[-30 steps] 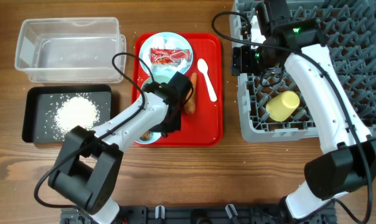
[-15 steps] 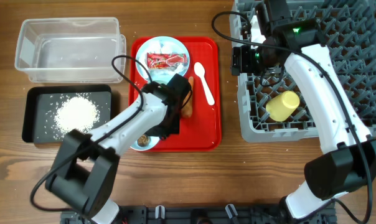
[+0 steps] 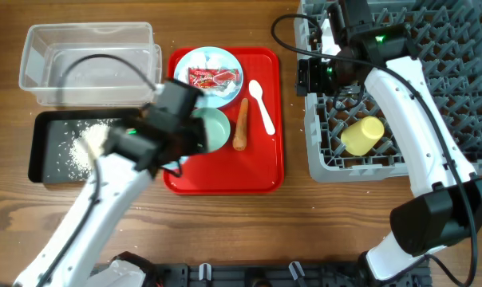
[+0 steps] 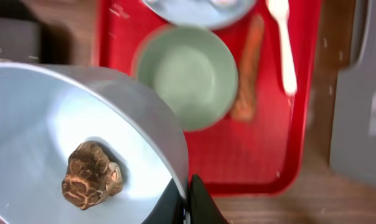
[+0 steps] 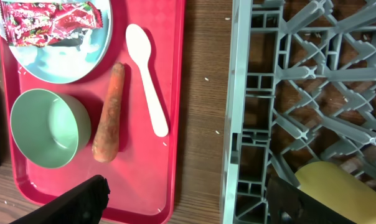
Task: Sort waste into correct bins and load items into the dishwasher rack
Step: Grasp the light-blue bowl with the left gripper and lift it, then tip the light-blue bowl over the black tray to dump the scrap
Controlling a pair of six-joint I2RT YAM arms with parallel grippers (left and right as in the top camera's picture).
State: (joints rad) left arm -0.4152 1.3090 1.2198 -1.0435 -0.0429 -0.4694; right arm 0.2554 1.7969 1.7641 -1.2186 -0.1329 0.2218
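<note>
My left gripper [image 4: 188, 200] is shut on the rim of the light blue bowl [image 4: 45, 130], which is lifted off the tray with a brown food scrap [image 4: 91, 174] inside. From overhead the left gripper [image 3: 179, 147] hangs blurred over the red tray's left edge. Below it lie the pale green bowl [image 4: 187, 78], the carrot [image 4: 247, 74] and the white spoon [image 4: 284, 43]. The blue plate [image 3: 211, 65] carries the red wrapper [image 3: 215, 76]. My right gripper [image 5: 191, 202] is open and empty over the gap between tray and dishwasher rack [image 3: 401, 88]. A yellow cup [image 3: 362, 135] lies in the rack.
The red tray [image 3: 257, 171] sits mid-table. Left of it are the clear tub [image 3: 89, 64] and, in front of that, the black tray [image 3: 45, 147] holding white rice [image 3: 89, 143]. Cables loop off both arms.
The left arm has raised the light blue bowl with the scrap off the red tray and swung left, uncovering the green bowl. The right arm has not moved.
</note>
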